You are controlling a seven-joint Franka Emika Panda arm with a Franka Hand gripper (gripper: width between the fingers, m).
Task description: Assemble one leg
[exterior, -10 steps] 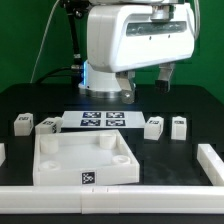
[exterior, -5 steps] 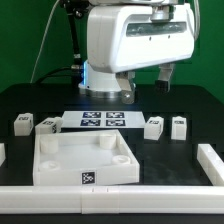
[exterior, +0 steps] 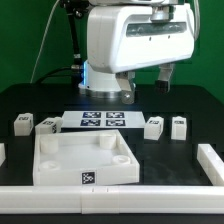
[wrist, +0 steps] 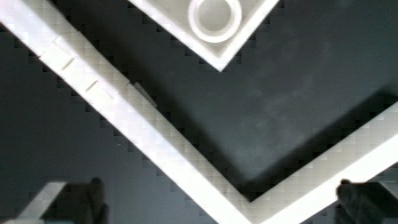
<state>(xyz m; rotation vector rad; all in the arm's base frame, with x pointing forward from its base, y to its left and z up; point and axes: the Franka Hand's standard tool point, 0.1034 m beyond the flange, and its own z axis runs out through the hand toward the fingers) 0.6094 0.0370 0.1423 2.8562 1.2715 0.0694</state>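
Four small white legs with square tags stand on the black table. Two are at the exterior view's left (exterior: pixel 22 122) (exterior: pixel 46 125) and two at its right (exterior: pixel 153 126) (exterior: pixel 179 125). My gripper (exterior: pixel 148 84) hangs high above the table in front of them, open and empty, touching nothing. In the wrist view the gripper (wrist: pixel 214 205) is wide open, with one dark fingertip (wrist: pixel 63 203) at each side. No leg shows in the wrist view.
A large white tray-like piece with round corner sockets (exterior: pixel 85 172) lies in front; one socket corner shows in the wrist view (wrist: pixel 214 20). The marker board (exterior: pixel 100 120) lies behind it. White rails border the front (exterior: pixel 110 197) and the exterior view's right (exterior: pixel 210 160).
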